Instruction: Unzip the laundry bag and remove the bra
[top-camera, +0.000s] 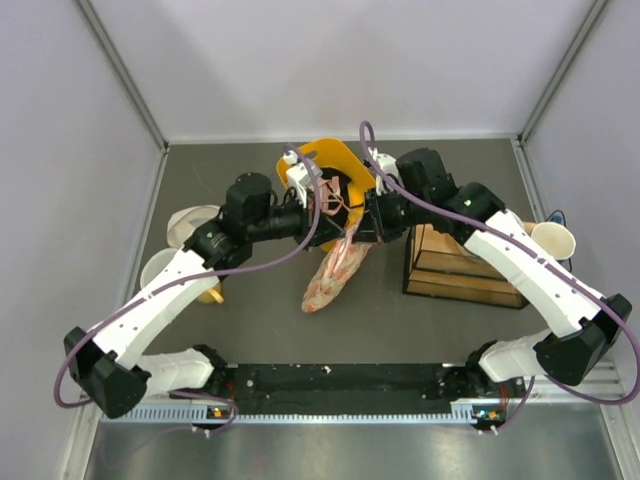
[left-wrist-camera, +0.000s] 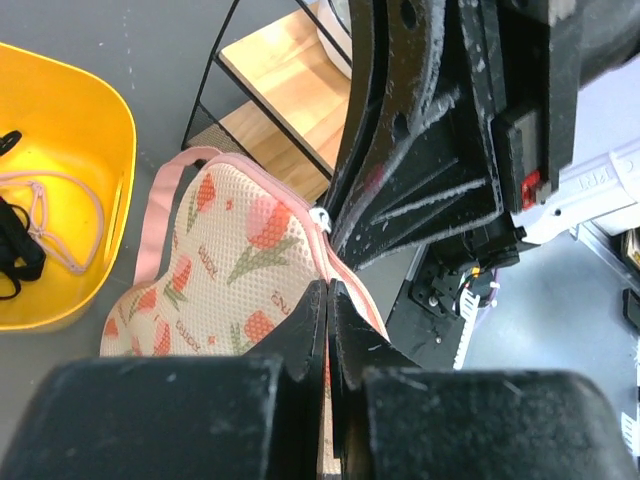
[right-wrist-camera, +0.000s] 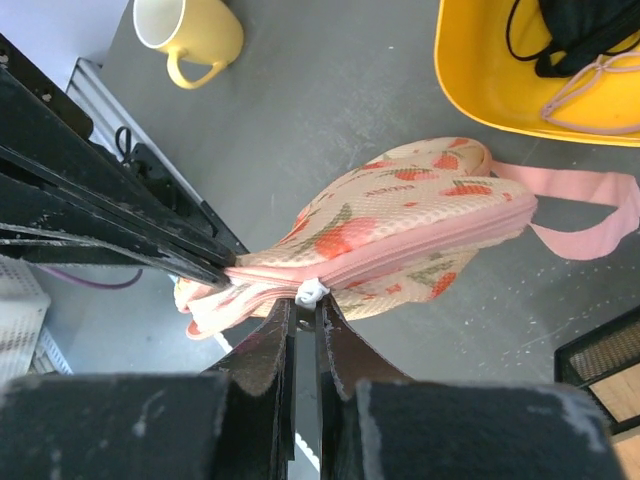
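Left end effector (left-wrist-camera: 328, 292) is filling the bottom of the left wrist view, clenched and pinching the pink zip edging of the laundry bag (left-wrist-camera: 230, 270). Right end effector (right-wrist-camera: 303, 305) is clenched too, gripping the small white zip pull (right-wrist-camera: 312, 292) on the same seam, just beside the left one's fingertips. From the pull toward the pink strap (right-wrist-camera: 590, 210), the zip is looking closed; the inside of the bag is not showing.

In the top view the bag is hanging between the two end effectors at mid-bench, its long body drooping toward the near side. Whether its low end is touching the bench cannot be told.

Bench (top-camera: 400, 330) is showing as dark grey and matte, with faint scuffs. Pale grey wall panels (top-camera: 320, 60) are closing it in at the back and both sides, with aluminium posts (top-camera: 120, 70) running along the corners. A black strip (top-camera: 340, 380) is spanning the near edge between the arm bases.

Yellow basket (top-camera: 320, 155) is sitting behind the bag, holding a pink strappy garment (left-wrist-camera: 60, 200) and a black garment (left-wrist-camera: 15, 260). Wooden rack (top-camera: 455, 270) is standing to the right, with a paper cup (top-camera: 553, 240) past it. Yellow mug (right-wrist-camera: 195, 35) and a white cup (top-camera: 188, 225) are sitting on the left.
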